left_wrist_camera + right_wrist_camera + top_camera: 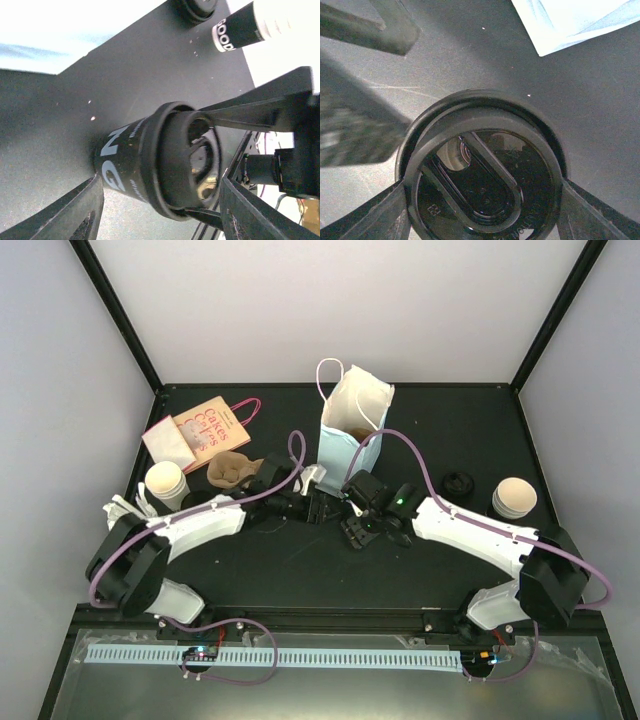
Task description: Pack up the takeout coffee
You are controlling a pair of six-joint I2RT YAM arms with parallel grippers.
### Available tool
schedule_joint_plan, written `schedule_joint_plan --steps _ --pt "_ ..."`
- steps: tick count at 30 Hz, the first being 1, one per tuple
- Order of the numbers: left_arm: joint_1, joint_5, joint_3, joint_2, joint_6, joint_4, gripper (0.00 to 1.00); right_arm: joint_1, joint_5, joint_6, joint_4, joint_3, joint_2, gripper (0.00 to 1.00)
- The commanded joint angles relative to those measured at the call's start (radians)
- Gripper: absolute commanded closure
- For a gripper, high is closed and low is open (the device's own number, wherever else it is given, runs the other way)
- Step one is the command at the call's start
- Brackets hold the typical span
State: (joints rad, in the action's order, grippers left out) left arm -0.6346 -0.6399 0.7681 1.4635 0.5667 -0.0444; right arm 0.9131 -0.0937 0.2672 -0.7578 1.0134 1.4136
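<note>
on the pink bag [205,427] lying flat at the back left of the table, the word "cakes" stands in red letters. the lines under it are too small to read from above.

on the black cup [120,167] seen by the left wrist camera, the large white letters "ng" show, the end of a longer word. the smaller white print next to them is too blurred to read.

on the second cup [240,27], at the top right of that view, "good" is printed in white on a black band.

the lid [485,165] has raised marks near its lower edge, but they cannot be made out.
</note>
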Motion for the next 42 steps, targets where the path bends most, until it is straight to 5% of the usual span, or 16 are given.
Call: schedule_joint_plan --steps 1,13,42 --pt "-0.001 0.043 0.002 -0.091 -0.054 -0.033 0.34 0.004 0.055 0.005 -0.034 0.015 0.03 0.28" --pt "0.002 0.002 0.001 -0.105 -0.056 0.002 0.27 0.007 0.127 -0.06 -0.001 0.037 0.012 0.28" --pt "0.002 -0.055 0.045 0.087 -0.062 -0.008 0.32 0.009 0.099 -0.099 -0.009 0.092 0.008 0.14"
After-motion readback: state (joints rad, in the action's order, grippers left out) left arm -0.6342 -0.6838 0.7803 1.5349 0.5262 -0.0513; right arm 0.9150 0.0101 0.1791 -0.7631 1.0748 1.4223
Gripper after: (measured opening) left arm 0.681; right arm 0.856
